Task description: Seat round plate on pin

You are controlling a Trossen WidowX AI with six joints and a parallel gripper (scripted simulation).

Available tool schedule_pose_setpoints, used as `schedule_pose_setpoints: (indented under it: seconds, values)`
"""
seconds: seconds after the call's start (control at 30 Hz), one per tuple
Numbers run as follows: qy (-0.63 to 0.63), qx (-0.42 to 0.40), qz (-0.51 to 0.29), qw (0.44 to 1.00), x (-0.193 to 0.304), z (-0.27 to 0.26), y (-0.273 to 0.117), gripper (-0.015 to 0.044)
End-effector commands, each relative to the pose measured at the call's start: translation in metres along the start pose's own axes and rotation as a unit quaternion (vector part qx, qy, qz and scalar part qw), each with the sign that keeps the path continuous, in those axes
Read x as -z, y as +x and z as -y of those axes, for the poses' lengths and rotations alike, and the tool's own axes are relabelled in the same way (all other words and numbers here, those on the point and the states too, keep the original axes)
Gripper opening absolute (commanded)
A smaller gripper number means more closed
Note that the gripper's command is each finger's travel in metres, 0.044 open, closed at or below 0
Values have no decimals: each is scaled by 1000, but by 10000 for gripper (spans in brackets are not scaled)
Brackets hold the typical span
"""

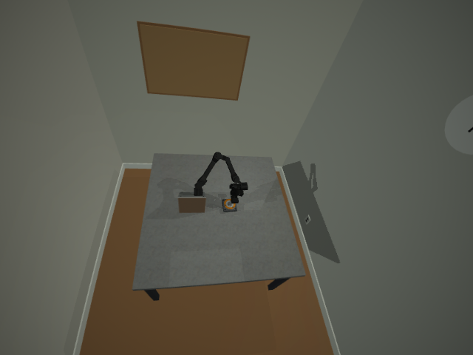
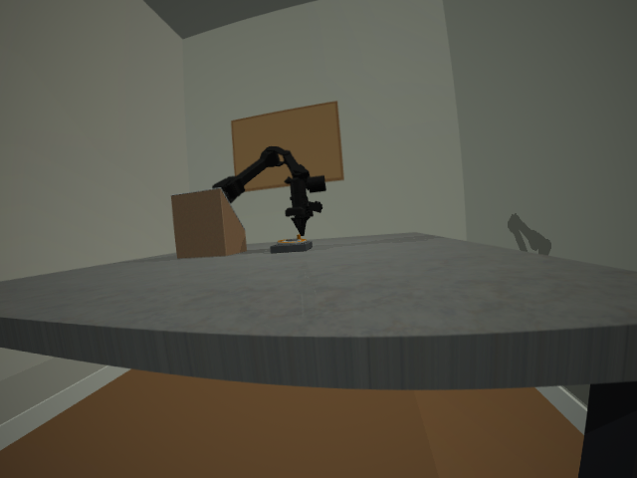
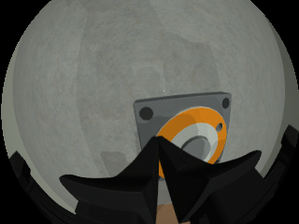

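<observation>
The round plate (image 1: 229, 208) (image 2: 283, 241) (image 3: 206, 113), an orange ring with a pale inner ring, sits around the grey post (image 3: 196, 148) on the square dark base (image 2: 288, 249) (image 3: 173, 105). It looks tilted in the wrist view. A small hole (image 3: 219, 127) shows in the orange ring; whether it is the one by the tab, or holds the pin, I cannot tell. A small orange piece, probably the tab (image 2: 299, 237), stands up below the fingertips. My gripper (image 1: 234, 202) (image 2: 302, 235) (image 3: 157, 141) is shut and empty, its tips over or at the plate's edge; contact is unclear. The pin is not visible.
A brown box-shaped block (image 1: 191, 204) (image 2: 199, 224) stands left of the base, beside the arm's mount. The grey table (image 1: 213, 237) (image 2: 359, 288) carries them. The base has dark round spots at its corners, such as one corner spot (image 3: 146, 113).
</observation>
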State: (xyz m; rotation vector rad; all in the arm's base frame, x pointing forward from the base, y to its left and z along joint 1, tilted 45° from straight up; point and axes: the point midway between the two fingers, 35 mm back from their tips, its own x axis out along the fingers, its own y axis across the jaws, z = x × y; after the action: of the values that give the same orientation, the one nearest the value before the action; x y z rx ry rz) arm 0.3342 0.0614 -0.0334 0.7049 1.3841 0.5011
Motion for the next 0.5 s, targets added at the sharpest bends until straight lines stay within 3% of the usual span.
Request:
schedule_pose_setpoints:
  seconds: [0.0,0.47]
  values:
    - [5,-2,-6,1000,7,-2,2,0]
    - [5,-2,-6,1000,14,-5,1,0]
